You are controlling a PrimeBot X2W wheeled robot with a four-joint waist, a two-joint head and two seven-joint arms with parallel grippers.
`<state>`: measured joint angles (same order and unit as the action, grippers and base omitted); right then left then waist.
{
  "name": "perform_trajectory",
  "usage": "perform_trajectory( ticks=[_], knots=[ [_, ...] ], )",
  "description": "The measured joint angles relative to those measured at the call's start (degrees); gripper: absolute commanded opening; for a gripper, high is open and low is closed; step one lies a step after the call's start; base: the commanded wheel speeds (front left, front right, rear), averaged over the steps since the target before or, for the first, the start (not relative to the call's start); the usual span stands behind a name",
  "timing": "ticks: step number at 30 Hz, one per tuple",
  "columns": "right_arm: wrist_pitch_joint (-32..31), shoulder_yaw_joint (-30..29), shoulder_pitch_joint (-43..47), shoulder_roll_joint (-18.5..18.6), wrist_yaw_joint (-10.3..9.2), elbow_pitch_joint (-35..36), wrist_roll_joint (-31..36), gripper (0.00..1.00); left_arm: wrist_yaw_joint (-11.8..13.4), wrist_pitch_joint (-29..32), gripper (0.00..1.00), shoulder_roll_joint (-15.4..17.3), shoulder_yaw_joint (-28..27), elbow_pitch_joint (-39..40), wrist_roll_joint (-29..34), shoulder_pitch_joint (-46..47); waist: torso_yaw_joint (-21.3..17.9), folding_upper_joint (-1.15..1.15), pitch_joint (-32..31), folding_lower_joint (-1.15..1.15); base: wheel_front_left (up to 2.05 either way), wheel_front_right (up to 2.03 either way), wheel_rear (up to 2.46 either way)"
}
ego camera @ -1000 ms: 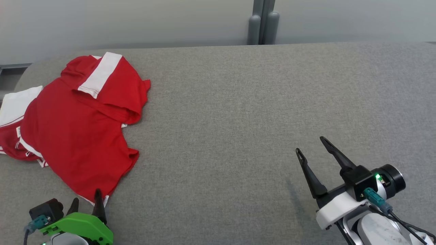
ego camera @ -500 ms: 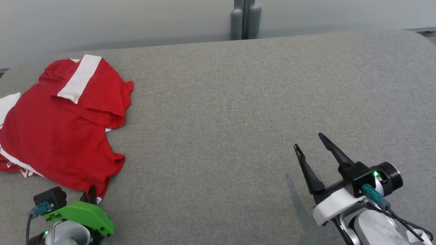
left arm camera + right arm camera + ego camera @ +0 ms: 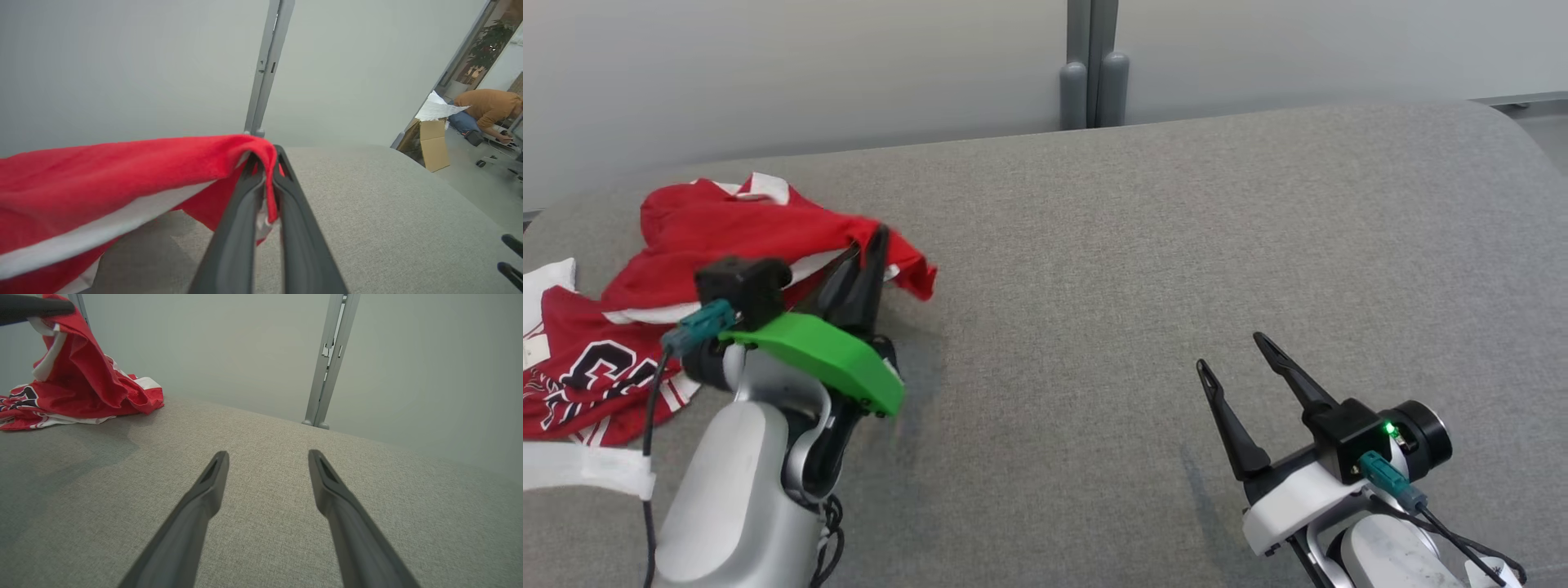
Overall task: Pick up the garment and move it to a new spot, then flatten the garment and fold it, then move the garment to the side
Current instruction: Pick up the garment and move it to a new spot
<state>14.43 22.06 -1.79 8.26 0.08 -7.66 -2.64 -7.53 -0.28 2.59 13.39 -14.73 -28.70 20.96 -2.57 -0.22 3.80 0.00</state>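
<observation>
A red garment (image 3: 727, 233) with white trim and black lettering lies bunched at the left end of the grey table (image 3: 1143, 245). My left gripper (image 3: 870, 241) is shut on its hem, holding that edge above the surface; red cloth (image 3: 135, 171) drapes over the fingertips in the left wrist view. The rest of the garment (image 3: 81, 388) trails down to the table. My right gripper (image 3: 1232, 356) hovers open over bare table at the lower right, nothing between its fingers (image 3: 212, 477).
A grey wall with a metal post (image 3: 1090, 65) runs behind the table. In the left wrist view a cardboard box (image 3: 431, 143) and a person (image 3: 486, 110) bending over are on the floor past the table's right end.
My left gripper has lifted a hem of the garment and carried it up and rightward, turning the cloth over so its lettering shows. The camera has shifted. The right gripper stays open.
</observation>
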Motion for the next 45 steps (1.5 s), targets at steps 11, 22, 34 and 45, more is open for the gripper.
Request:
perform_trajectory(
  ticks=[11,22,34,45],
  knots=[
    [0.0,0.7,0.0,-2.4,0.33,-0.3,0.0,1.0,0.0,8.9,0.0,-0.1,14.1,10.3,-6.1,4.0,-5.0,0.0,-1.2,0.0,0.0,0.0,0.0],
    [0.0,-1.2,0.0,-2.9,-1.57,1.2,0.0,1.0,0.0,18.0,0.0,-0.1,22.7,5.1,-10.1,5.4,-12.7,0.0,-0.2,0.0,0.0,0.0,0.0],
    [0.0,1.2,-0.9,-4.6,-0.91,1.6,-0.4,1.0,8.1,17.3,0.28,0.3,14.6,-4.5,-2.2,17.4,-21.4,0.0,4.2,0.0,0.0,0.0,0.0],
    [0.0,0.0,-3.1,-4.7,-0.66,1.2,-0.9,1.0,6.6,15.9,1.0,0.3,19.3,-12.5,-1.7,14.2,-26.5,0.0,8.3,0.0,0.0,0.0,0.0]
  ],
)
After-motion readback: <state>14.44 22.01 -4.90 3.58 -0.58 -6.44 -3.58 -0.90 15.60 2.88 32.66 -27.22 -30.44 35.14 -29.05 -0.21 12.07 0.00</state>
